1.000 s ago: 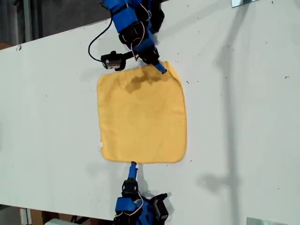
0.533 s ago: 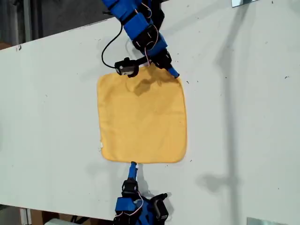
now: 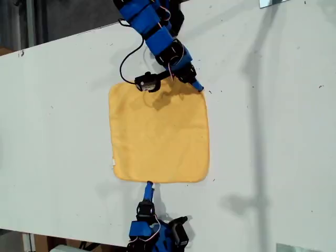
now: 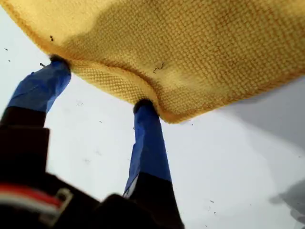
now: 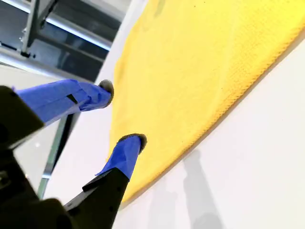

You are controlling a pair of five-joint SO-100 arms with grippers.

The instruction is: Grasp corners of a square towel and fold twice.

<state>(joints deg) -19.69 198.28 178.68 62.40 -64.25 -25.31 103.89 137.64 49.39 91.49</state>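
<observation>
towel: square towel [image 3: 158, 134] flat mid-worktop [image 3: 273, 131]; unfolded
first gripper: my first gripper [image 4: 97, 88] at the corner [image 3: 199, 90] toward the worktop's far edge; jaws spread, tips touching its hem
second gripper: my second gripper [image 5: 125, 113] at the near edge; jaws spread, pinching nothing
advice: you should push one tip under the hem before closing; lift only once cloth sits between both tips

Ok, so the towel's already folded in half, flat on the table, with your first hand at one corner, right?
Not folded. The exterior view shows the square towel spread out as one full square, flat on the table, with my first hand at one corner.
</observation>
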